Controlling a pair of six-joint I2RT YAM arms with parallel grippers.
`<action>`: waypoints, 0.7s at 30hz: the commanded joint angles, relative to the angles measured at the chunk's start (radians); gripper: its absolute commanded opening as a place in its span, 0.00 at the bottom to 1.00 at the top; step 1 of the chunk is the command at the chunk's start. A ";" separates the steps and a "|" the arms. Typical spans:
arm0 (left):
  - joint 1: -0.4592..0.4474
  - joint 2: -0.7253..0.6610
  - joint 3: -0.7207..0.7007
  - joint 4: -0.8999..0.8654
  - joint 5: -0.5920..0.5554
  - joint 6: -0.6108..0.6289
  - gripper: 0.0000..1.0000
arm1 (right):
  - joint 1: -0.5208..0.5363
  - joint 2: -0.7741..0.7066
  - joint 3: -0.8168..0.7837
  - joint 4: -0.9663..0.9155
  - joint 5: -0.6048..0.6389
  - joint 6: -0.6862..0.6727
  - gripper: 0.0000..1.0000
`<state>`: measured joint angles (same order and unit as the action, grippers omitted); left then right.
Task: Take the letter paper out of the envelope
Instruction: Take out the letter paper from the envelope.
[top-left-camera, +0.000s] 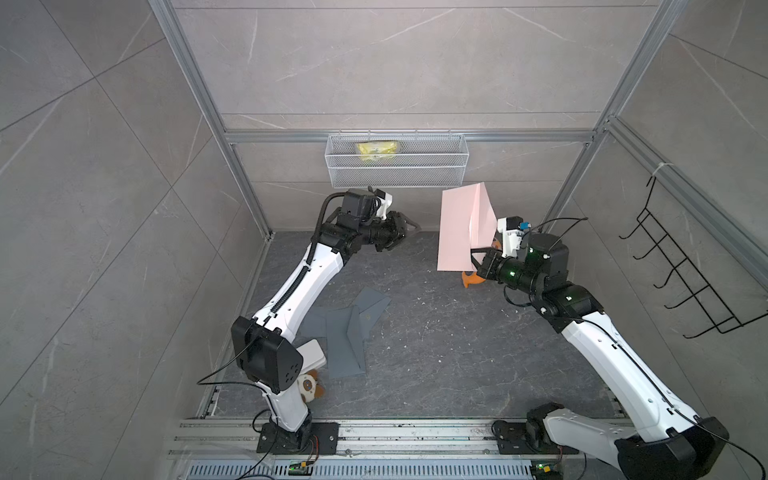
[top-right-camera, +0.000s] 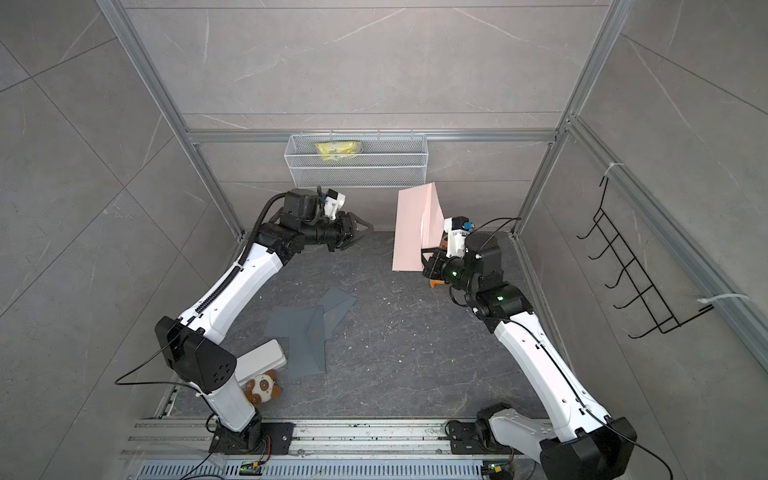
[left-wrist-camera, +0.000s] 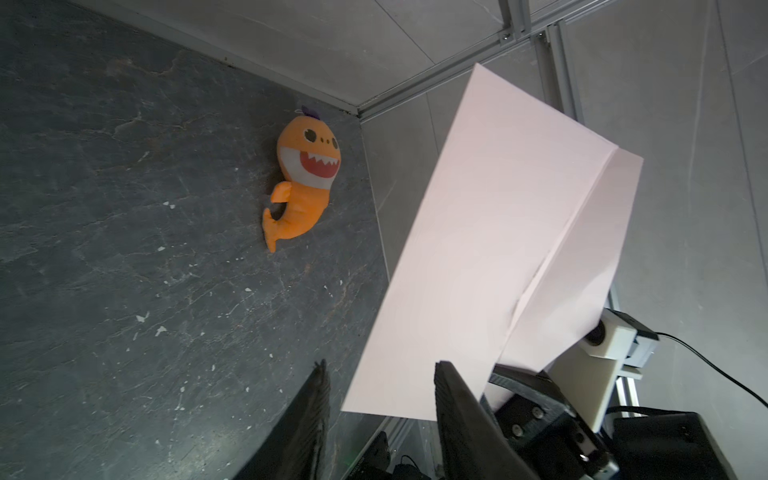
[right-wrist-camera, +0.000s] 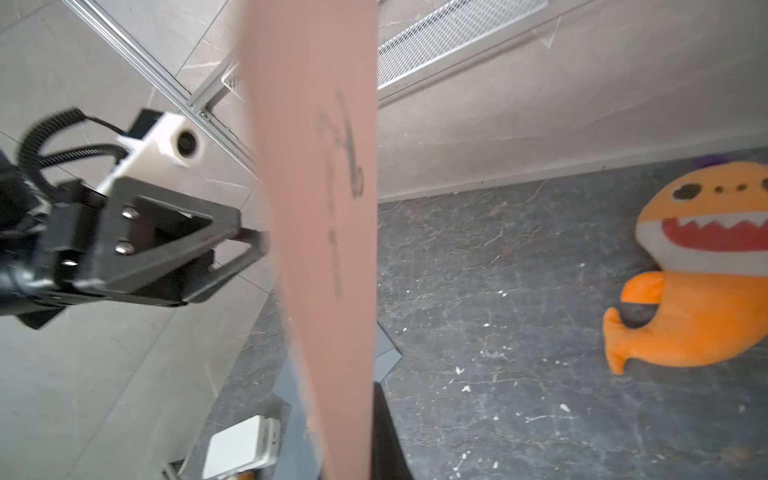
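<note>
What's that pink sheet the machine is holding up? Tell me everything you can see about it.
The pink paper is a thin, matte sheet with a sharp crease, one flap angling off the main panel. It stands roughly upright, raised in the air, pinched near its lower edge by the right gripper, whose jaws are shut on it. Dark handwritten marks show on one face in the right wrist view. Nothing else touches it.

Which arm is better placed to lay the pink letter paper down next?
Right. The right gripper is shut on the pink letter paper, raised above the table; the left gripper is open and holds nothing.
</note>
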<state>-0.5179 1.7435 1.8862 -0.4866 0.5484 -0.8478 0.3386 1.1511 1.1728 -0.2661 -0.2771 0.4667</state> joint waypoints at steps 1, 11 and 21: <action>-0.047 -0.001 0.085 0.051 -0.007 -0.057 0.41 | 0.027 -0.029 -0.026 0.037 0.097 -0.144 0.00; -0.137 0.078 0.238 0.040 -0.049 -0.100 0.31 | 0.153 0.003 -0.020 0.038 0.282 -0.266 0.00; -0.146 0.093 0.242 0.043 -0.052 -0.086 0.26 | 0.231 0.057 0.047 -0.038 0.393 -0.317 0.00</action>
<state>-0.6609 1.8427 2.0926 -0.4686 0.4980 -0.9390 0.5552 1.2022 1.1755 -0.2813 0.0551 0.1833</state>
